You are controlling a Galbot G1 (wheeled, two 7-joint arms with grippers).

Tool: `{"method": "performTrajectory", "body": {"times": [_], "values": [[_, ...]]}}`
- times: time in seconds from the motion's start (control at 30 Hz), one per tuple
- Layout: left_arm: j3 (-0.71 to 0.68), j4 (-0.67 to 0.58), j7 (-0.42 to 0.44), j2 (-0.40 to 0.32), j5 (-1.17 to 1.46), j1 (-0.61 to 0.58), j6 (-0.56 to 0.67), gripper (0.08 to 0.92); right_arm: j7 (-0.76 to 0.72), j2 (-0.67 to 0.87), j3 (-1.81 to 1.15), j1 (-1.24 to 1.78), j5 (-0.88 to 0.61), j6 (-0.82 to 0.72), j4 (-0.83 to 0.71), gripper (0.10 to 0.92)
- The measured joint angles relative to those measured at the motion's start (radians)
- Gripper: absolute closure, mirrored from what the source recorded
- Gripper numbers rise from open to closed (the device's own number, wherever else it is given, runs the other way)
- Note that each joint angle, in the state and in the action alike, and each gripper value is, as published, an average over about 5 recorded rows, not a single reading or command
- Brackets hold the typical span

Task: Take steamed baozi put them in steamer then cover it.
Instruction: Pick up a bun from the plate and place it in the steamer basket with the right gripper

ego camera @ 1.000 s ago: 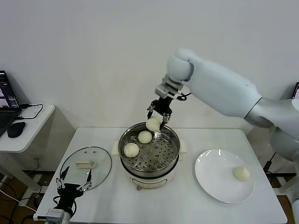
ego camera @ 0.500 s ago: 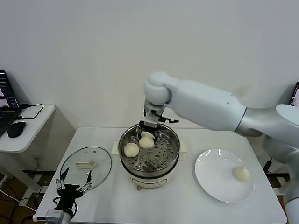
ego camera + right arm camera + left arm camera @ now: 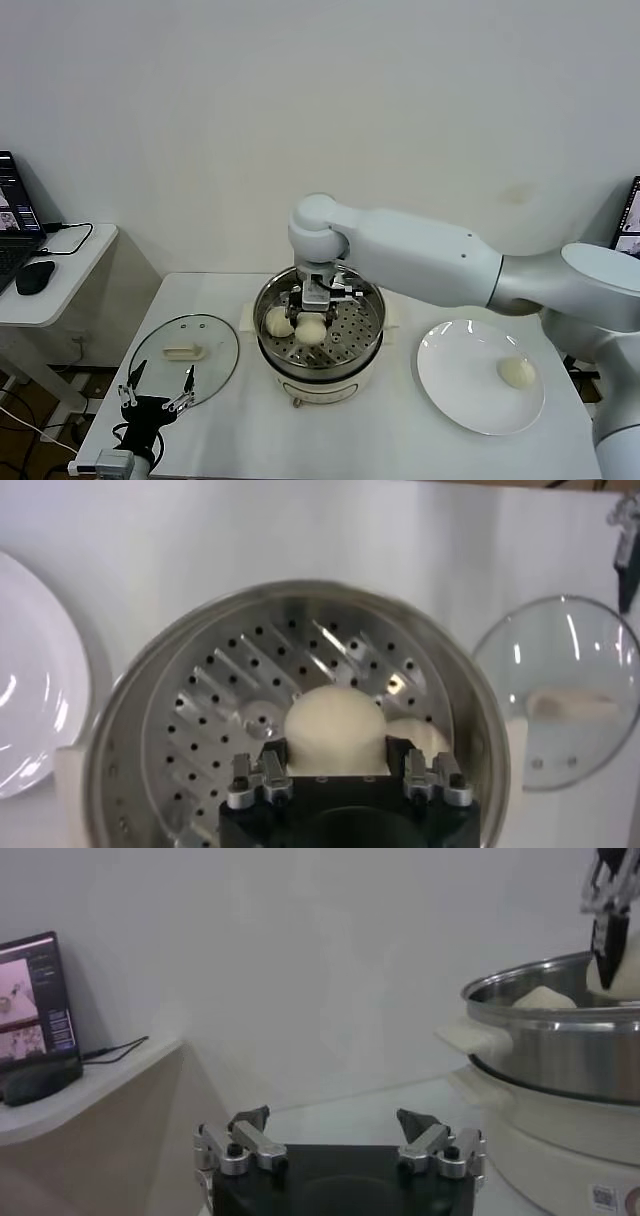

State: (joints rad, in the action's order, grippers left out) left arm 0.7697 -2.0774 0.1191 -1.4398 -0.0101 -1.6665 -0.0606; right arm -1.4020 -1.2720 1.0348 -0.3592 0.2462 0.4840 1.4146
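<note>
The steel steamer (image 3: 365, 345) stands mid-table. My right gripper (image 3: 311, 320) is down inside it, shut on a cream baozi (image 3: 311, 335) just over the perforated tray (image 3: 210, 730). In the right wrist view its fingers (image 3: 275, 752) flank this baozi (image 3: 335, 725). A second baozi (image 3: 277, 322) lies beside it and also shows in the right wrist view (image 3: 425, 738). Any third bun in the pot is hidden by the gripper. One baozi (image 3: 516, 372) lies on the white plate (image 3: 455, 385). The glass cover (image 3: 185, 350) lies flat left of the steamer. My left gripper (image 3: 157, 395) is open and empty near the front left edge.
A side table with a laptop and mouse (image 3: 33, 277) stands to the left. In the left wrist view the open left gripper (image 3: 333, 1123) faces the room's wall, with the steamer and its cream handle (image 3: 470, 1036) to the right. A white wall is behind the table.
My right gripper has come down and to the left with the baozi, from above the steamer's far rim to low inside the pot. The left arm has not moved.
</note>
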Motion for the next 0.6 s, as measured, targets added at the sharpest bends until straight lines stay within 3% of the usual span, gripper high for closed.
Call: {"method": "performTrajectory", "body": {"times": [0.47,0.6], "values": [[-0.009,0.008,0.003,-0.001,0.0,0.015,-0.002,0.177,0.001,0.008,0.012,0.035,0.02,-0.003,0.027,0.431],[-0.009,0.008,0.003,-0.001,0.0,0.014,-0.002,0.177,0.005,0.003,0.013,0.038,0.021,-0.011,0.027,0.396]]}}
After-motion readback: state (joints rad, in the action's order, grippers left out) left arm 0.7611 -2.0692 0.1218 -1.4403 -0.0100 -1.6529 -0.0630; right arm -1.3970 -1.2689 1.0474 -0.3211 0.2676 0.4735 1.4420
